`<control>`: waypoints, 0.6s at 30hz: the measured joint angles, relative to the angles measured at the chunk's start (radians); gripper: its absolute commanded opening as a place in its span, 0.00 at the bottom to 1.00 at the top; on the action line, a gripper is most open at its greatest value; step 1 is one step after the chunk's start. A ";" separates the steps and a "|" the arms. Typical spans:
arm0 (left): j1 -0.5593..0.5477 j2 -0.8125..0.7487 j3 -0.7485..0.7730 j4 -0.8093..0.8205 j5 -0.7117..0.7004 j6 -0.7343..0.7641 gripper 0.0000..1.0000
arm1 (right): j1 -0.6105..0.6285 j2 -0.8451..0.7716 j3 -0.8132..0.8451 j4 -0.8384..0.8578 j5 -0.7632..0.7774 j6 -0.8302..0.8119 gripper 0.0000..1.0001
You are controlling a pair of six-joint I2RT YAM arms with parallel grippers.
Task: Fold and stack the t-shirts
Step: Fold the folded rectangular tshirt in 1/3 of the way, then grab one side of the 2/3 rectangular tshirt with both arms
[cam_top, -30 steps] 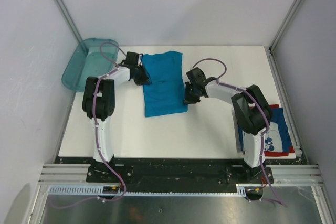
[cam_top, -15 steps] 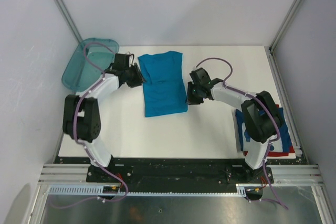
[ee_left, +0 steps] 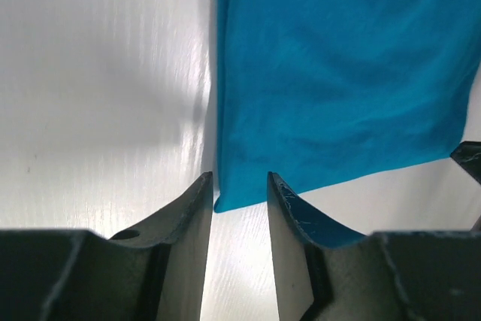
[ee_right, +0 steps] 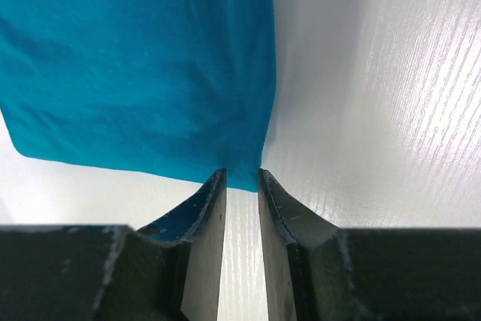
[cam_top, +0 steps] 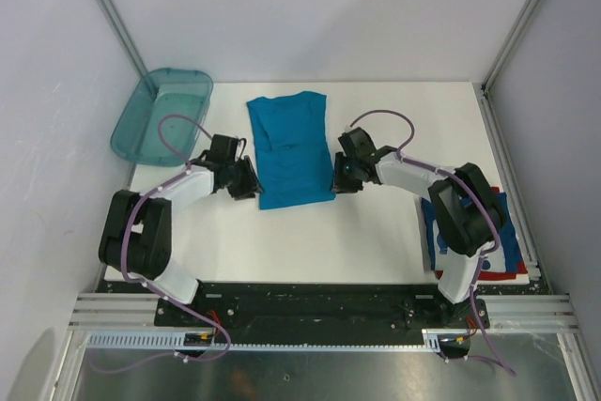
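Note:
The teal-blue t-shirt (cam_top: pixel 293 149) lies folded into a long strip in the middle of the white table (cam_top: pixel 319 241). My left gripper (cam_top: pixel 254 189) is low at its near left corner, open. In the left wrist view that corner of the t-shirt (ee_left: pixel 331 73) lies just between my left gripper's (ee_left: pixel 240 186) tips. My right gripper (cam_top: pixel 336 182) is at the near right corner, open by a narrow gap. The right wrist view shows that corner of the t-shirt (ee_right: pixel 135 58) at my right gripper's (ee_right: pixel 240 178) tips. The dark blue printed t-shirt (cam_top: pixel 502 227) lies folded at the right edge, partly hidden by the right arm.
A translucent teal bin (cam_top: pixel 160 117) stands at the far left corner of the table. Grey walls and metal frame posts close in the back and both sides. The arm bases are bolted along the near edge.
My left arm has swung from the shirt's far left edge down to its near left corner, and its gripper has opened. My right gripper shifted slightly nearer and opened a little.

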 measured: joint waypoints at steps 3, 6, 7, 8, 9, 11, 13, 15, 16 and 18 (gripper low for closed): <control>-0.003 0.000 -0.035 0.013 0.005 -0.008 0.40 | 0.002 0.008 -0.009 0.008 0.000 0.003 0.29; -0.013 0.000 -0.055 0.028 0.008 -0.017 0.41 | 0.005 0.021 -0.015 0.016 -0.001 0.008 0.29; -0.018 0.000 -0.060 0.033 0.011 -0.018 0.41 | 0.006 0.023 -0.018 0.019 -0.001 0.009 0.29; -0.022 0.000 -0.063 0.035 0.012 -0.019 0.41 | 0.008 0.026 -0.019 0.019 0.000 0.009 0.30; -0.026 0.000 -0.066 0.038 0.012 -0.021 0.41 | 0.009 0.029 -0.020 0.020 -0.001 0.010 0.30; -0.033 0.000 -0.071 0.047 0.012 -0.024 0.41 | 0.012 0.031 -0.021 0.021 0.000 0.011 0.30; -0.038 0.000 -0.077 0.051 0.010 -0.024 0.41 | 0.014 0.033 -0.021 0.025 0.000 0.012 0.31; -0.042 0.000 -0.084 0.054 0.000 -0.024 0.41 | 0.016 0.036 -0.021 0.028 0.000 0.013 0.32; -0.043 0.000 -0.088 0.055 -0.004 -0.024 0.41 | 0.019 0.039 -0.021 0.029 0.000 0.014 0.32; -0.045 -0.001 -0.097 0.055 -0.013 -0.024 0.41 | 0.024 0.046 -0.021 0.032 0.001 0.016 0.32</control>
